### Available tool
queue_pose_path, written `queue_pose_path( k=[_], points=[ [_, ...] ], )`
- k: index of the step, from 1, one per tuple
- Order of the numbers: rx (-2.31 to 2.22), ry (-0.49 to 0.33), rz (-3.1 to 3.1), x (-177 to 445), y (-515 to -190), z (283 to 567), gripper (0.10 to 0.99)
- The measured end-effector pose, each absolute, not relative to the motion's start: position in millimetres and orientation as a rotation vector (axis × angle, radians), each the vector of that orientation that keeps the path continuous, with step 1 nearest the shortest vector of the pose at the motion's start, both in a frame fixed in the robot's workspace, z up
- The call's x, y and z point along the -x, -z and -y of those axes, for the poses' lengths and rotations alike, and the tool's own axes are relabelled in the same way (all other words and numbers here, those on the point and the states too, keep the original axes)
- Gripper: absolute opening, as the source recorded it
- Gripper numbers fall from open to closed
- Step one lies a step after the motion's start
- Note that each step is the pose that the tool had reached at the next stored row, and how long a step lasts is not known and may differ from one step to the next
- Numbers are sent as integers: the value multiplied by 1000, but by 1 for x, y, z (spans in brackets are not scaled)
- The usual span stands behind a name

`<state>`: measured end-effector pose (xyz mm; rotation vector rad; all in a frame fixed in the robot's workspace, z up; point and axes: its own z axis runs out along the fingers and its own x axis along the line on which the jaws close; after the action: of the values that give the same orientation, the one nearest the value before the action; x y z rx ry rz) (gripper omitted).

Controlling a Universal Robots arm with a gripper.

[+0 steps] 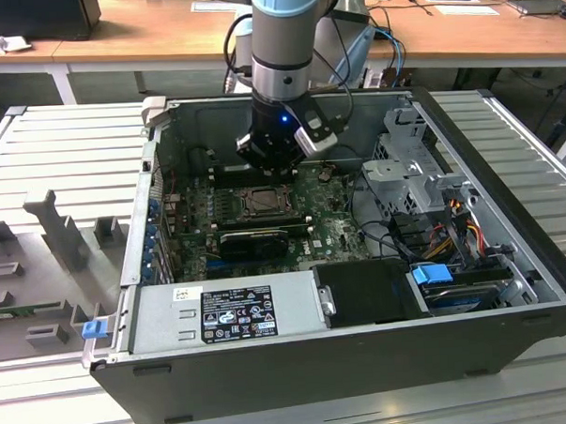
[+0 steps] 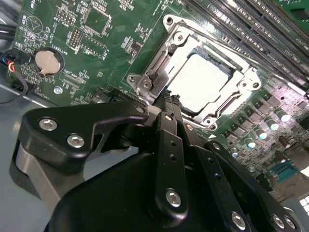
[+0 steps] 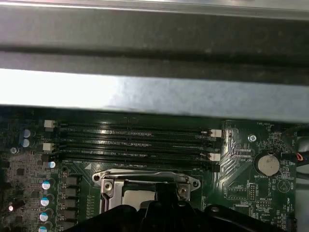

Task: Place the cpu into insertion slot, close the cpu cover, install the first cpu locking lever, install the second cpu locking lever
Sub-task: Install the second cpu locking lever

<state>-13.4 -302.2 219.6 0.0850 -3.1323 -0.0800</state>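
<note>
The cpu (image 2: 205,79) lies seated in the insertion slot (image 2: 240,76) on the green motherboard (image 2: 53,29), with the cpu cover (image 2: 159,72) framing it. Directly above, the arm points straight down into the open computer case (image 1: 510,249), its hand (image 2: 170,102) pressed together, holding nothing.

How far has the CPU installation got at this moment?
Done: the pale silvery-grey square cpu sits in the dark square insertion slot, and the thin silvery hinged cpu cover appears to lie down around it. In hand: the black gripper holds nothing, its tips together at the cover's edge in the second wrist view. Left: I cannot tell whether either locking lever is latched.
</note>
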Motion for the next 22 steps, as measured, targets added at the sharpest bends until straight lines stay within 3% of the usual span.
queue_pose_path(
  k=[22],
  points=[
    [-85,77,3132,13,-229,324,106]
  ],
)
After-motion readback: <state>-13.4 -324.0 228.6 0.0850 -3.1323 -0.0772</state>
